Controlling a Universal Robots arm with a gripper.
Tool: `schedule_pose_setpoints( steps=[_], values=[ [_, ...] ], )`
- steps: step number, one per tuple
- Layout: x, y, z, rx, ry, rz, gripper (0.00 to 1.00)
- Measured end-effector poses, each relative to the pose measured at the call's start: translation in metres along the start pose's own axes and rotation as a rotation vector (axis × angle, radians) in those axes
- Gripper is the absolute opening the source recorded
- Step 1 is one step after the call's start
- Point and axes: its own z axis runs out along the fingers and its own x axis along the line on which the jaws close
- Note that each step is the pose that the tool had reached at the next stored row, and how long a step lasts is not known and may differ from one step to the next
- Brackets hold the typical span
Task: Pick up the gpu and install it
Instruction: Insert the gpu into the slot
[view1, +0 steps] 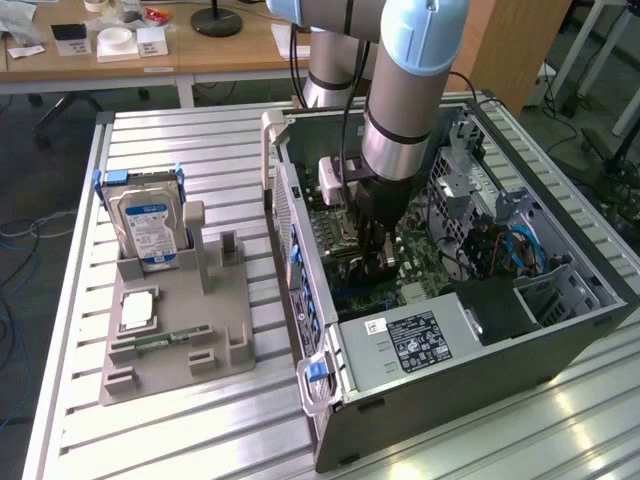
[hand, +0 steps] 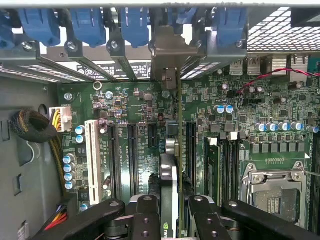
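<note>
I see the grey holder tray (view1: 170, 345) on the slatted table (view1: 150, 440), to the exterior view's left of the open PC case (view1: 480, 350) — hard drive (view1: 150, 228) upright in it. Inside the case, gripper (view1: 378, 262) clamped on the gpu (hand: 170, 200), edge-on over the motherboard (hand: 135, 150) slots. Desks behind.

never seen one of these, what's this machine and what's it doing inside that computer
It is a grey and light-blue robot arm reaching down into an open grey desktop computer case on a ribbed metal table. One picture comes from a camera off to the side; the other from a camera on the arm's wrist, looking down at the green motherboard. The black gripper holds the slim graphics card on edge, standing among the motherboard's slots. Beside the case, a grey holder tray carries a silver hard drive with blue-white label.
</note>
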Motion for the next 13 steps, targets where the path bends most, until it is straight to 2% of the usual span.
schedule_pose_setpoints(
  steps=[13],
  values=[
    [0.0001, 0.0008, 0.0046, 0.0, 0.0003, 0.0, 0.27]
  ],
)
